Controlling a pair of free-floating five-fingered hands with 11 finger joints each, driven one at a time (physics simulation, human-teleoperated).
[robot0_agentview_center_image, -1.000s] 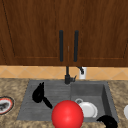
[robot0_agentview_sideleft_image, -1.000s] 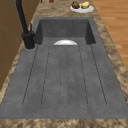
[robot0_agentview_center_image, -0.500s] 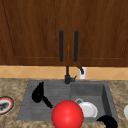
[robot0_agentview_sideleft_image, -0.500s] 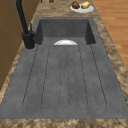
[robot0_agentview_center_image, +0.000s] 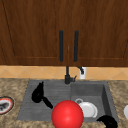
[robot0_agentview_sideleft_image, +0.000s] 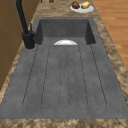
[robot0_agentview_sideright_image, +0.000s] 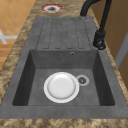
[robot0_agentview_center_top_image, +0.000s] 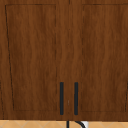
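I'm hovering my left hand (robot0_agentview_center_image: 37, 93) over the ribbed drainboard (robot0_agentview_center_image: 53, 91), fingers relaxed, beside the glossy red ball (robot0_agentview_center_image: 67, 114). My right hand (robot0_agentview_center_image: 108, 121) is hanging curled at the basin's (robot0_agentview_center_image: 107, 100) front edge, near the round white plate (robot0_agentview_center_image: 87, 109).

This is a home kitchen, rendered by a simulator. A dark grey sink (robot0_agentview_sideright_image: 22, 75) with a ribbed draining board (robot0_agentview_sideleft_image: 65, 75) is set into a speckled stone countertop (robot0_agentview_center_image: 10, 87), with a black tap (robot0_agentview_sideright_image: 100, 37) at its back edge. A white plate (robot0_agentview_sideright_image: 61, 87) lies in the basin beside the drain (robot0_agentview_sideright_image: 82, 80). Above hangs a wooden wall cabinet (robot0_agentview_center_top_image: 32, 57) with 2 doors and 2 black bar handles (robot0_agentview_center_top_image: 61, 98). A tan tiled backsplash (robot0_agentview_center_image: 25, 72) carries a wall socket (robot0_agentview_center_image: 82, 73), and a plate of food (robot0_agentview_sideleft_image: 82, 6) sits on the counter.
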